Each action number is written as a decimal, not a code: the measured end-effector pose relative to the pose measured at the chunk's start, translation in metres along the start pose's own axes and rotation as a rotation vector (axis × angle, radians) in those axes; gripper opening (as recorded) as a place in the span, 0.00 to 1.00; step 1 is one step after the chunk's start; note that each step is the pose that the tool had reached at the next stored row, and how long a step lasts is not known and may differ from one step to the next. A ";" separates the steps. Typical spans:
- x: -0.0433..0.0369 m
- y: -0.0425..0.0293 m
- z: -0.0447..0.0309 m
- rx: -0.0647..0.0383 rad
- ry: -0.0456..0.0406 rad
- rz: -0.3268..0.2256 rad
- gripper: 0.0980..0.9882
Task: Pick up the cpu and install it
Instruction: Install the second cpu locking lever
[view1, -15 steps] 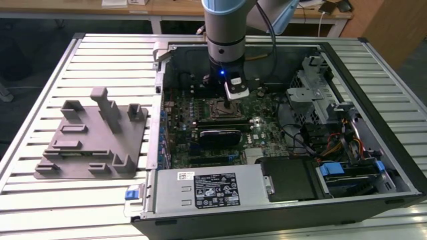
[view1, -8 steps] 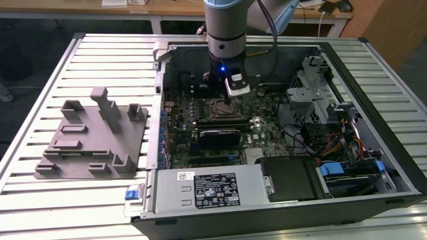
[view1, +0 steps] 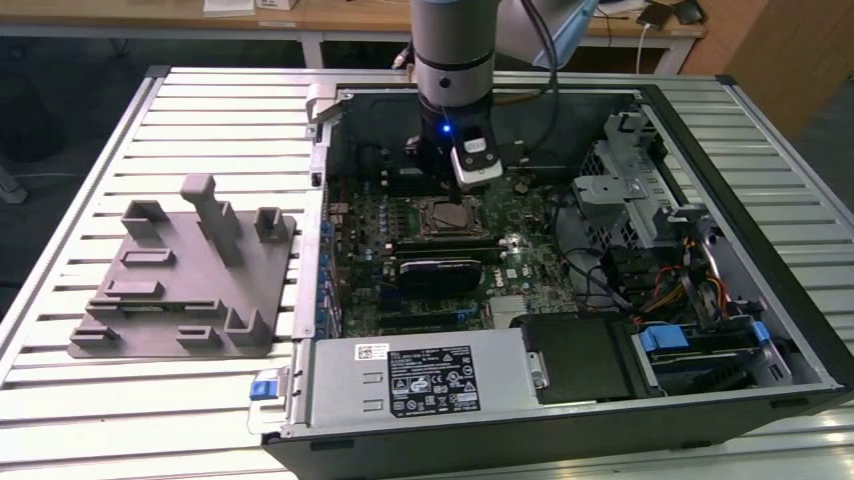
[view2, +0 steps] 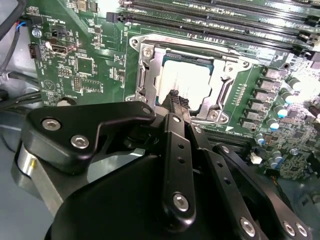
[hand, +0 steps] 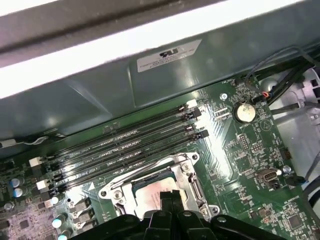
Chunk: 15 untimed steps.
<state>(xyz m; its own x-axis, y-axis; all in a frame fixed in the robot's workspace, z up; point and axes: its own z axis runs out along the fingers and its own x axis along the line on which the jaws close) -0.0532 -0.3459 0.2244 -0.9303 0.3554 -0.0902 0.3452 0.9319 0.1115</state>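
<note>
The cpu (view2: 195, 80), a flat square with a shiny silver top, lies inside the metal-framed socket (view2: 148, 64) on the green motherboard (view2: 90, 60). In the first wrist view the cpu (hand: 144, 196) shows as a pale patch within the socket frame (hand: 187, 172). My gripper (view2: 175, 96) hangs just above the cpu, its two black fingertips pressed together with nothing visible between them. The exterior view has the gripper (view1: 443, 187) low inside the open computer case, directly over the socket (view1: 447, 218).
A grey fixture plate (view1: 187, 290) with upright posts lies outside the case on the exterior view's left. Memory slots (hand: 125, 145) run beside the socket. A power supply (view1: 414, 378), a drive cage (view1: 641, 190) and loose cables (view1: 667, 290) crowd the case.
</note>
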 end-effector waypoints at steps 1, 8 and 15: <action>-0.0001 0.0001 -0.0006 0.000 0.0001 0.000 0.01; -0.0012 -0.0026 -0.0010 0.000 0.0001 0.000 0.01; -0.0062 -0.0154 -0.0019 0.000 0.0001 0.000 0.01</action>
<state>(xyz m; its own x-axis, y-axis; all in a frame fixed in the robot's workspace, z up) -0.0530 -0.3626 0.2251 -0.9303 0.3554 -0.0901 0.3453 0.9319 0.1112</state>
